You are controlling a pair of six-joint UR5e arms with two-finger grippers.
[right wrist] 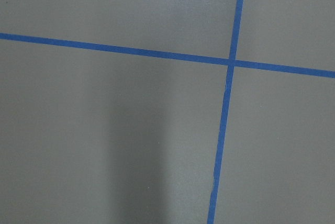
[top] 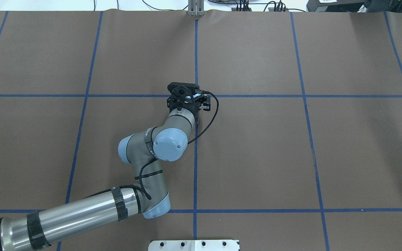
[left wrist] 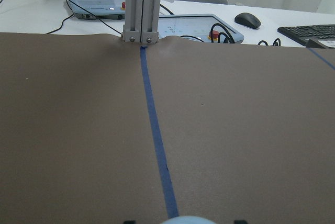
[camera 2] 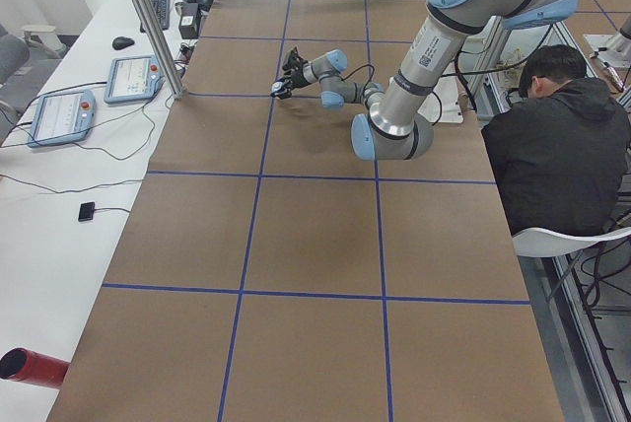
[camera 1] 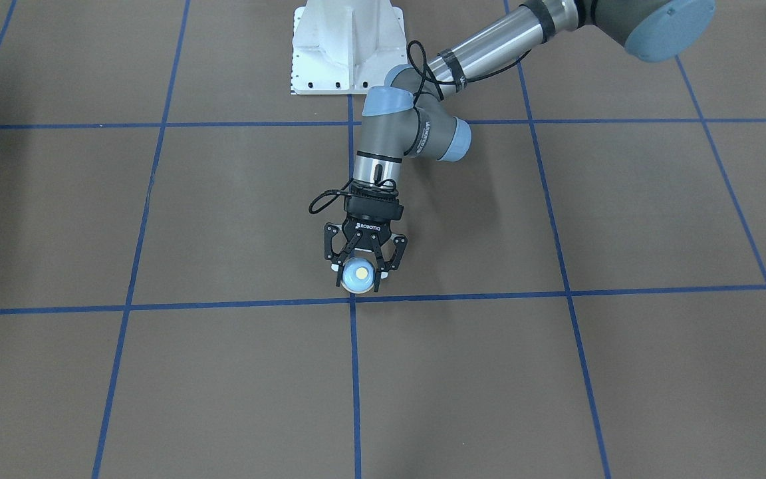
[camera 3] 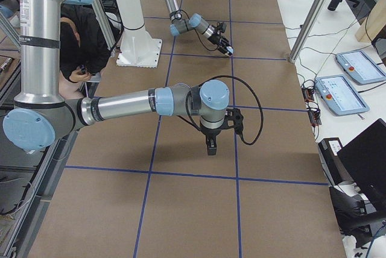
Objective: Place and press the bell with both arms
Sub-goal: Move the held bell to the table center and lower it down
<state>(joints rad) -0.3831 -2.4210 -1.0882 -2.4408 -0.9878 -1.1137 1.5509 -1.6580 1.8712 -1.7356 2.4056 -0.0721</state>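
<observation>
Closest to the lens, at the bottom rim of the left wrist view, you get only a pale sliver of the bell (left wrist: pixel 182 221), so that camera is close up against it. From across the table (camera 1: pixel 124 386) you see it whole: dome up, cream button facing the ceiling, right by the crossing of two blue tape lines (camera 1: pixel 354 297). That spot is about midway between the table's two ends, nearer the operators' edge than the robot's edge, and well apart from every corner. My reading is that it is brought there so that either arm can reach it.

The left fingers (camera 1: pixel 334 253) stand one on each side of the dome, drawn in against it, so they look clamped on the bell rather than spread. You cannot tell from these views whether the base rests on the table or hangs just above it. The left arm (top: pixel 82 212) comes in low and bent, wrist tipped forward, which would suit setting the bell down upright. I judge the placing step to be the one in hand, with the press not yet made.

The right arm (camera 3: pixel 120 104) hangs toward the table's right end, well apart from the bell, its right fingers (camera 3: pixel 210 144) pointing down above the brown table. Only the side view shows them, so you cannot tell whether they are apart or together.
</observation>
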